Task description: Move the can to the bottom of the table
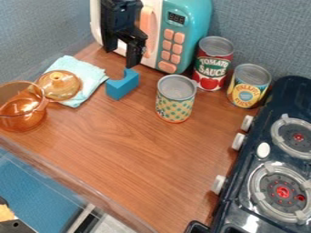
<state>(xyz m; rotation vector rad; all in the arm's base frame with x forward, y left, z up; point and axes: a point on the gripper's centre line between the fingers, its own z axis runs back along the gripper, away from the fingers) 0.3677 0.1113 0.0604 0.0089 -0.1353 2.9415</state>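
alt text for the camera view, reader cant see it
A dotted can stands on a wooden table, a red can and yellow can behind it, toy stove right, orange pot left; an open black gripper hangs near a toy microwave.

Free tabletop (133,154) between pot (21,111), dotted can (175,102), stove (294,93)

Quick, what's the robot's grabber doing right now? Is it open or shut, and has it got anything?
Gripper: open, its two fingers apart, with nothing held between them.
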